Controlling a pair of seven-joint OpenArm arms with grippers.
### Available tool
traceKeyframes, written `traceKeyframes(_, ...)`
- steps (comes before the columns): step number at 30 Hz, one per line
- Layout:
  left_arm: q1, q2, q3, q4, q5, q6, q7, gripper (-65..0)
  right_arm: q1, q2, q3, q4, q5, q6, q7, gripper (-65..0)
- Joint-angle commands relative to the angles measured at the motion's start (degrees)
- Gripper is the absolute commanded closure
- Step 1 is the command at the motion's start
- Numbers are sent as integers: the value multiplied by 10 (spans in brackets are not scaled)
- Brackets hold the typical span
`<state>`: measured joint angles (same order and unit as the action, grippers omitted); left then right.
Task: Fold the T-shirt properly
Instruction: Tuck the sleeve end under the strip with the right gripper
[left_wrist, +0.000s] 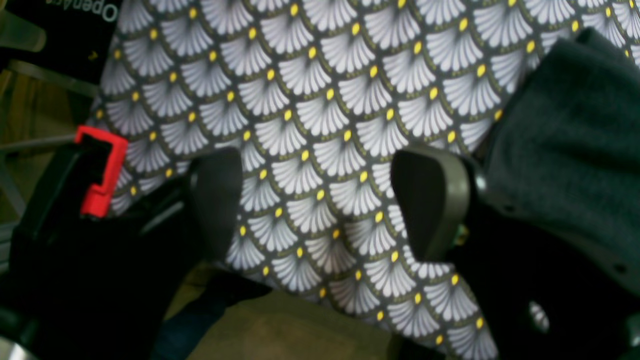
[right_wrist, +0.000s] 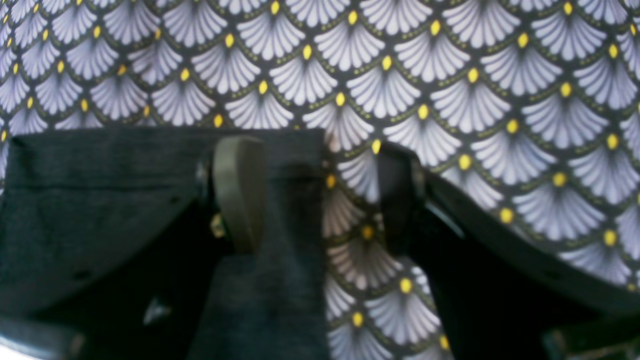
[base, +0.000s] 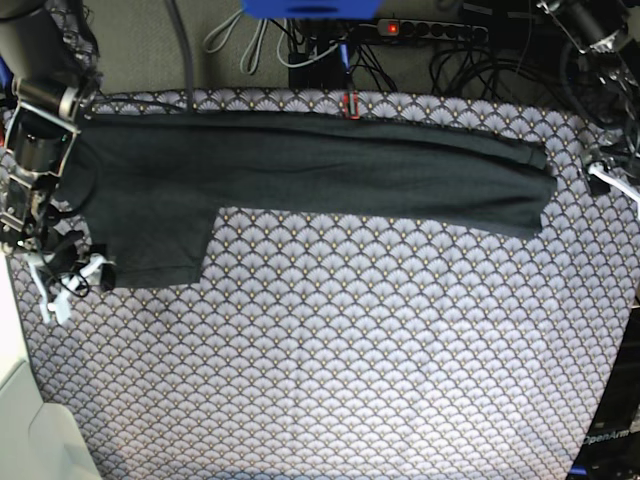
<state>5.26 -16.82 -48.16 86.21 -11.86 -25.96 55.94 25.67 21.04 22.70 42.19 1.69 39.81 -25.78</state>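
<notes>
Outward from the jaws, then: stood parted on the right gripper (right_wrist: 320, 200), holding nothing, one finger (right_wrist: 239, 192) over the corner of the T-shirt (right_wrist: 150, 165) and the other over bare patterned cloth (right_wrist: 450, 75). Hovered or touched, could not tell which. Stood likewise parted on the left gripper (left_wrist: 330, 205), released, with only scalloped print between the pads and the shirt's dark edge (left_wrist: 575, 130) just beside the right-hand finger (left_wrist: 432, 200).

Seen from the base view, lay the T-shirt (base: 300, 170) as a long band along the 12 o'clock side of the tablecloth (base: 350, 380), one sleeve dropping toward 9 o'clock beside the right gripper (base: 60, 280), the far end reaching 3 o'clock near the left gripper (base: 610, 180). Seemed already folded once lengthwise.

Judged soft, light and limp: likely to sag and drag on the cloth, to crease where pinched, unlikely to slip or break. Best taken by pinching edges or corners through both layers, at the sleeve hem on the 9 o'clock side and the end corner at 3 o'clock.

Showed no containers anywhere; nothing held inside anything.
</notes>
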Motion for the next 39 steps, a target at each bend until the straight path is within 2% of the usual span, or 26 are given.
traceKeyframes(1, -7, -11, -1, 10, -4, 0, -10, -482, 15, 5, 0, 9, 7, 2, 12, -365)
traceKeyframes(4, -13, -12, -1, 10, -4, 0, -10, -482, 14, -6, -2, 8, 7, 2, 12, -365)
traceKeyframes(11, -13, -12, -1, 10, -4, 0, -10, -482, -14, -13, -60, 8, 7, 2, 13, -365)
traceKeyframes(19, -14, -5, -1, 10, -4, 0, -10, -482, -15, -9, -64, 8, 7, 2, 13, -354)
traceKeyframes(23, -14, 2, -1, 10, -4, 0, -10, -483, -24, -9, -64, 8, 8, 2, 13, -266)
traceKeyframes(30, -15, 2, -1, 6, -4, 0, -9, -482, -26, -9, -64, 8, 7, 2, 13, -11)
traceKeyframes(34, -15, 11, -1, 5, -5, 0, -10, -477, -26, -3, -64, 10, 8, 2, 10, 0)
traceKeyframes(36, -15, 17, -1, 5, -5, -1, -10, -430, -26, 1, -64, 10, 8, 2, 10, 0)
traceKeyframes(39, -15, 17, -1, 5, -5, -1, -10, -265, -24, 5, -61, 11, 8, 2, 10, 0)
